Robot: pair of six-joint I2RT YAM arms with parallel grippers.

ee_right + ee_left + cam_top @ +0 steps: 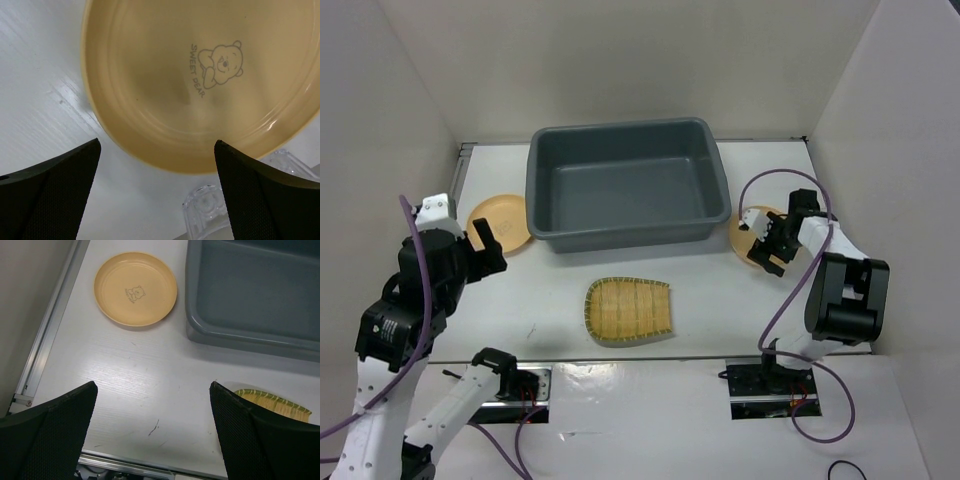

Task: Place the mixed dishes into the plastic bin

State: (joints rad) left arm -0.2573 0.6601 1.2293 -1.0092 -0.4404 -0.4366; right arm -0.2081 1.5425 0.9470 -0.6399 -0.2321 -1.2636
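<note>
Robot lab test booth: plain white panel walls [620, 60], white table [720, 290], aluminium rail [45, 340].

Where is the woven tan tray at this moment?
In the top view the woven tray lies flat on the table, centred left to right, just nearer the robot than the grey bin.
</note>
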